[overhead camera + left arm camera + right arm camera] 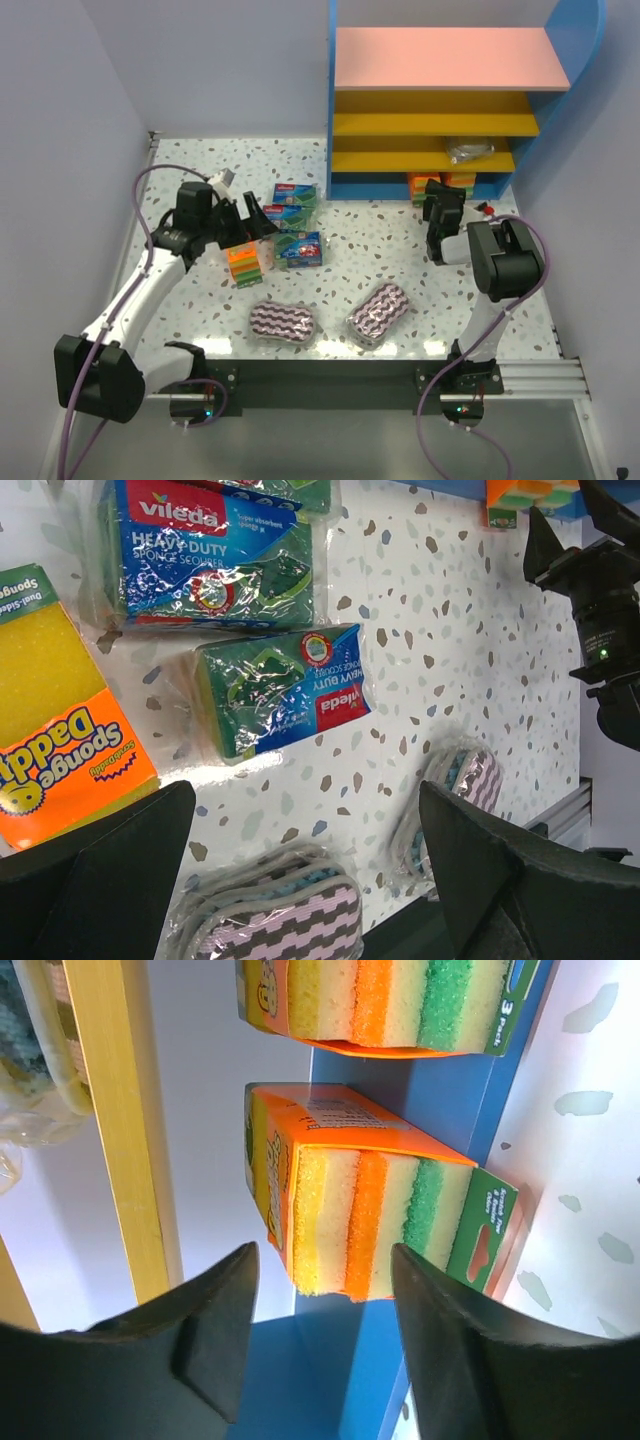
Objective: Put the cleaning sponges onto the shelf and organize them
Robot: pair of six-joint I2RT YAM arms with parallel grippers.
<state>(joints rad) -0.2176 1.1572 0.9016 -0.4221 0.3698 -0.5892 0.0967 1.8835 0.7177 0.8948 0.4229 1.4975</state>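
Note:
The shelf (pixel 590 90) stands at the back right, with a pink top board and yellow boards. Two orange-yellow-green sponge packs (pixel 370 1220) (pixel 390 1000) sit side by side on its blue bottom level. My right gripper (pixel 325 1255) is open just in front of the nearer pack, one finger beside it and the other across its front. A silvery scourer pack (pixel 470 150) lies on the lowest yellow board. My left gripper (pixel 300 820) is open and empty above the table. Beneath it lie green-blue packs (pixel 280 690) (pixel 215 555), an orange sponge pack (pixel 60 740) and purple striped pads (pixel 280 915) (pixel 460 780).
White walls close in the table on the left, back and right. A black rail (pixel 400 375) runs along the near edge by the arm bases. A third green-blue pack (pixel 295 193) lies furthest back in the left cluster. The right arm (pixel 500 260) stands to the right of the purple pads.

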